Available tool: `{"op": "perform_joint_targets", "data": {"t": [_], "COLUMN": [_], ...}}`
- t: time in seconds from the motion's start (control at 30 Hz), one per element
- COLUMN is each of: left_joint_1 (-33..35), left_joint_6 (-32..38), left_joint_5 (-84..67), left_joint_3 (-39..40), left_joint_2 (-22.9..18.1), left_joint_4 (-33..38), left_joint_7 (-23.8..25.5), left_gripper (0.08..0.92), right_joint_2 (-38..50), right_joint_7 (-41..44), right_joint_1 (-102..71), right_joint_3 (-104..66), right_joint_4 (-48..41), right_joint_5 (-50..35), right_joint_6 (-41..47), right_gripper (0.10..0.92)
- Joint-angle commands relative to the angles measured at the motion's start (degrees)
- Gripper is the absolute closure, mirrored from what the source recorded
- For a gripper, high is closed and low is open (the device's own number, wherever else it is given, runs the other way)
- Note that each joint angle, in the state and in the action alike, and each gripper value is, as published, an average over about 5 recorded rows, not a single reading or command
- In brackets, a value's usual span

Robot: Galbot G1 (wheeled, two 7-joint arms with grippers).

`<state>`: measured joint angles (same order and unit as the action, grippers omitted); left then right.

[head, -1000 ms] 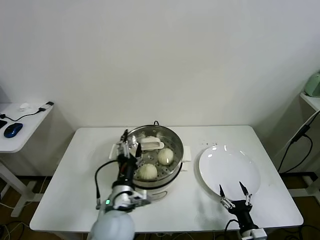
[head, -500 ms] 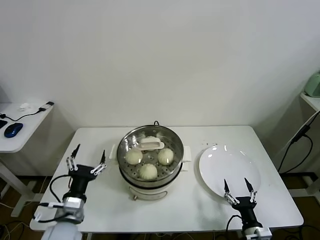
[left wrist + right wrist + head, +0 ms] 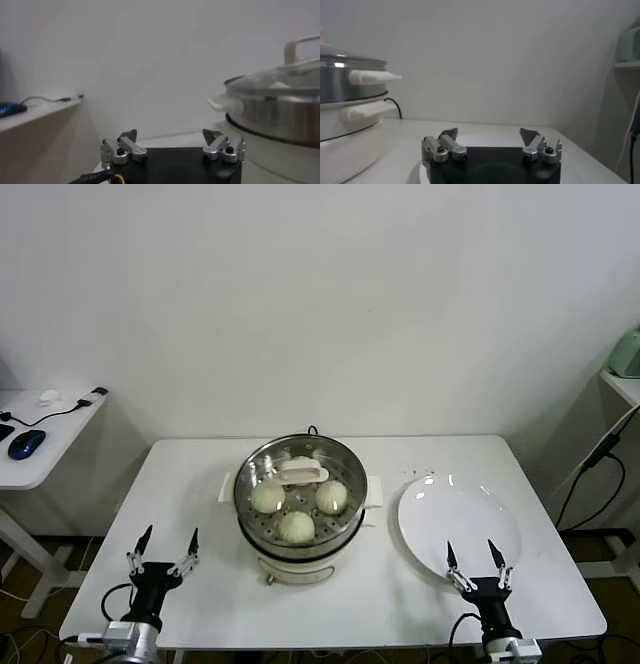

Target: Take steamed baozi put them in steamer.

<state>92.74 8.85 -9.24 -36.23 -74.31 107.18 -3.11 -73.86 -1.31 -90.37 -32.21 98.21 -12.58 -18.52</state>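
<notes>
The steel steamer (image 3: 340, 459) stands mid-table on its white base. Three cream-white baozi lie on its perforated floor: one on the left (image 3: 267, 497), one on the right (image 3: 331, 496), one at the front (image 3: 296, 527). A white object (image 3: 303, 470) lies at the back of the pot; I cannot tell if it is a bun. My left gripper (image 3: 162, 547) is open and empty near the table's front left edge. The steamer's side (image 3: 280, 107) shows beside it in the left wrist view. My right gripper (image 3: 477, 559) is open and empty at the front rim of the white plate (image 3: 460, 514).
The flat white plate right of the steamer has nothing on it. A side desk (image 3: 45, 434) with a blue mouse (image 3: 26, 443) stands far left. A shelf with a green object (image 3: 627, 354) is at the far right. The steamer's handle (image 3: 372, 76) shows in the right wrist view.
My left gripper left the steamer's left side, where a third baozi now lies, and drew back to the table's front left edge, open. The right gripper barely moved.
</notes>
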Motion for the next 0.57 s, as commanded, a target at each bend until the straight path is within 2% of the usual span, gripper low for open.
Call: {"op": "perform_joint_targets", "data": {"t": [0.03,0.57], "left_joint_1": [1.9,1.3], "left_joint_6": [3.9,4.4], "left_joint_5": [-6.4,-4.1], "left_joint_3": [-2.1,-1.0], "left_joint_2": [0.4,0.0], "left_joint_4": [-3.4,-4.6], "left_joint_7": [0.2,0.6], "left_gripper": [0.177,0.177], "right_joint_2": [-0.5,-0.8], "right_joint_7": [-0.3,-0.4], "right_joint_1": [0.2,0.3], "right_joint_3": [0.5,1.0], "right_joint_4": [-0.1,-0.1], "right_joint_5": [-0.1,0.5], "right_joint_6": [0.0,0.2], "right_gripper": [0.203,0.203]}}
